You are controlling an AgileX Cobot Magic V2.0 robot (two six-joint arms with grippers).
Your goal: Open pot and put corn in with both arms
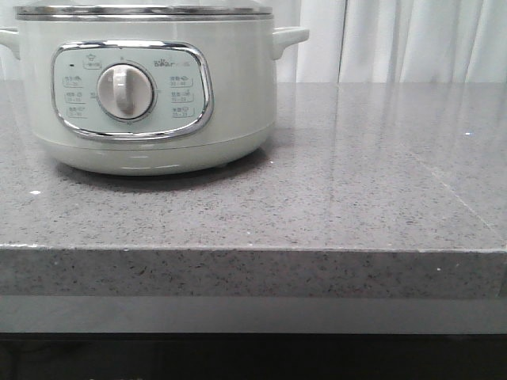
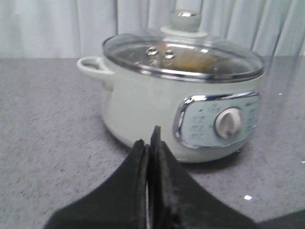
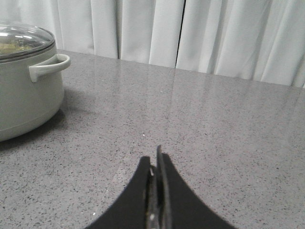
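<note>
The lidded pot (image 2: 183, 102) stands beyond both empty, pressed-together claws, left (image 2: 151, 143) and right (image 3: 156, 164).

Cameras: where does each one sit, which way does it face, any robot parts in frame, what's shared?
Front: low, facing forward over the counter at the pot; no robot parts.
Left wrist: behind the shut left claw, facing the pot's dial and lid.
Right wrist: behind the shut right claw, facing counter and curtain.
All three share the pot.

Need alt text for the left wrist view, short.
A pale green pot with its glass lid on sits on a grey speckled counter. The closed, empty left gripper points at it, white curtains behind.
</note>
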